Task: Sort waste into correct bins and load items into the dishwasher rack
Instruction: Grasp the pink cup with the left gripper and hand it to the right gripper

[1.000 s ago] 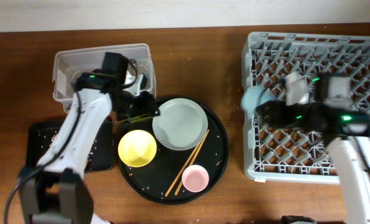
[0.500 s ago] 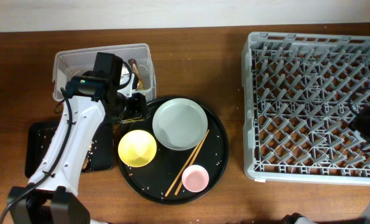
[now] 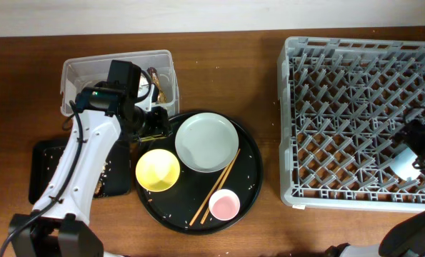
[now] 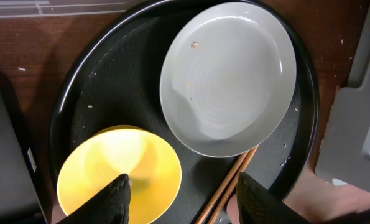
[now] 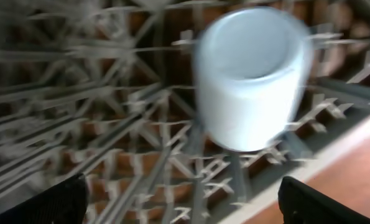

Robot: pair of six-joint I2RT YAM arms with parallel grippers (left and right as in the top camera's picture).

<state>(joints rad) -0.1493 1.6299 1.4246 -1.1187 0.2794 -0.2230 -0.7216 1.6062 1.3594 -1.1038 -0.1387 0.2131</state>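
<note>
The grey dishwasher rack fills the right. A light-blue cup lies in its front right part, blurred in the right wrist view. My right gripper is open and empty, just short of the cup, at the rack's right edge. The grey-green plate, yellow bowl, pink cup and chopsticks sit on the round black tray. My left gripper is open and empty behind the bowl, left of the plate.
The clear tub stands at the back left with a brown-gold wrapper inside. The shallow black tray lies front left with pale crumbs on it. My left arm crosses over both.
My right arm swung from the rack's left side to its right edge and let go of the light-blue cup, which now lies in the rack. My left gripper shifted slightly.
</note>
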